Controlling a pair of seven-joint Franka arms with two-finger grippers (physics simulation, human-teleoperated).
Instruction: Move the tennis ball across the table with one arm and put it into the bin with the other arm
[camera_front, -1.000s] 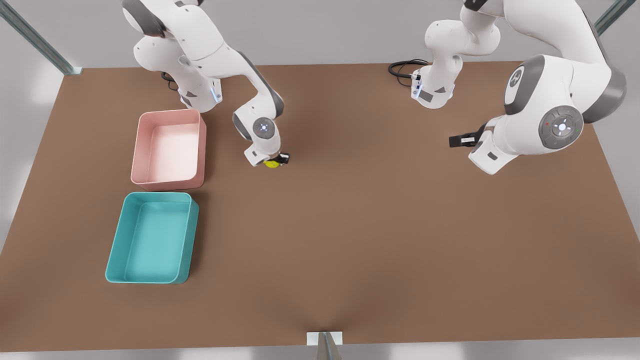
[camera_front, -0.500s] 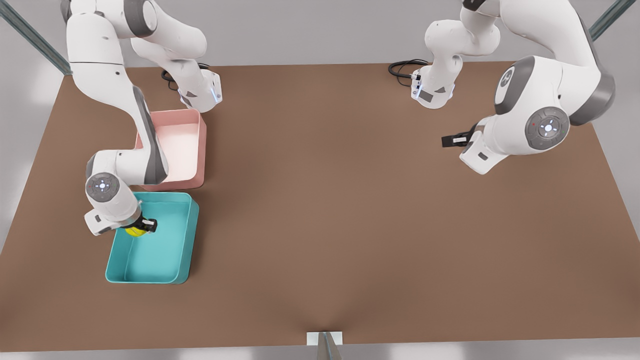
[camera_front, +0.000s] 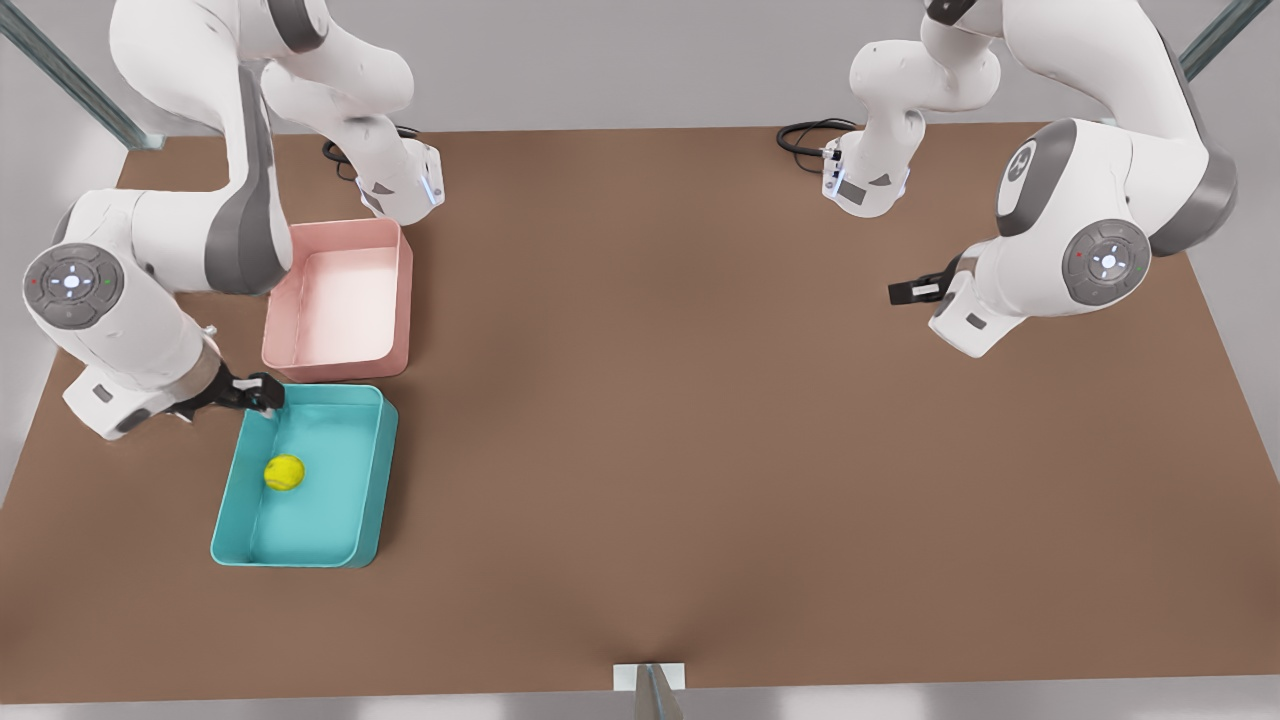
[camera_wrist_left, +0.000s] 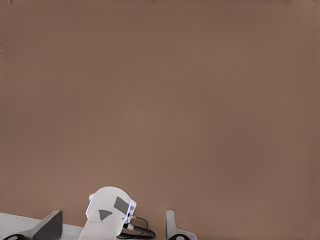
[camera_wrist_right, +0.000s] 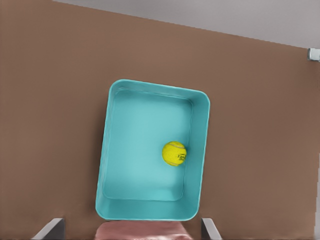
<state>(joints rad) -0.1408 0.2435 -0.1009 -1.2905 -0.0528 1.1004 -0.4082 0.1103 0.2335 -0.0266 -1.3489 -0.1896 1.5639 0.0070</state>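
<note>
Yellow-green tennis ball (camera_front: 284, 472) now released into bin (camera_front: 372, 480), right gripper (camera_front: 262, 392) opened, left gripper (camera_front: 905, 291) fingers spread

yellow-green tennis ball (camera_front: 284, 472) resting inside teal bin (camera_front: 375, 470), brown table (camera_front: 700, 420)

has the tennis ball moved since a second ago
Yes: the tennis ball went from beside the pink tray into the teal bin, toward the front view's lower left.

Two arms are seen, built of glossy white rounded shells joined by grey bands. A grey round cap with small white, red and green lights is carried near each wrist. Dark fingers are fitted to the left gripper (camera_front: 905, 291) and the right gripper (camera_front: 262, 392). Black cables are coiled at both bases, which are bolted to the table (camera_front: 700, 450).
</note>
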